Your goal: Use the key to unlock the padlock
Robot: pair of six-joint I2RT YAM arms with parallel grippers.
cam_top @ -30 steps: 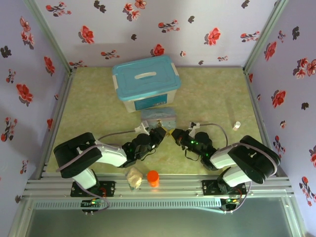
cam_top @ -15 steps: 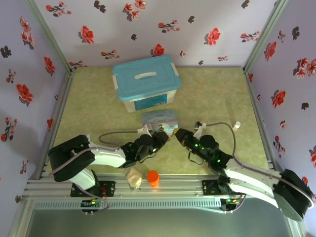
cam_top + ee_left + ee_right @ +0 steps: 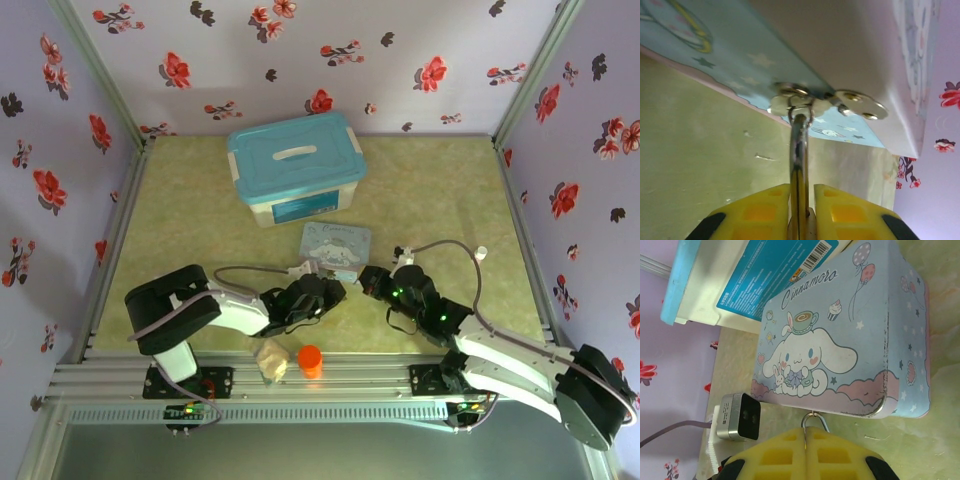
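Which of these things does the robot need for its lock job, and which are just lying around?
Needed: the padlock in the left hand, hooked to the cartoon tin clasp; the right hand, pressed shut, likely on the key, too thin to see.
Lying about: teal-lidded box, orange cylinder, white tube, beige lump.

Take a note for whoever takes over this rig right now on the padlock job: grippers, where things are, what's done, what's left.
Left gripper: shut on the padlock, shackle hooked through the clasp of the cartoon tin.
Right gripper: shut on what looks like the key; the padlock's shackle shows past the fingertips, beside the tin's near edge.
Done: both pieces gripped, grippers apart.
Left: bring key to keyhole (not visible), insert, turn, free the shackle.
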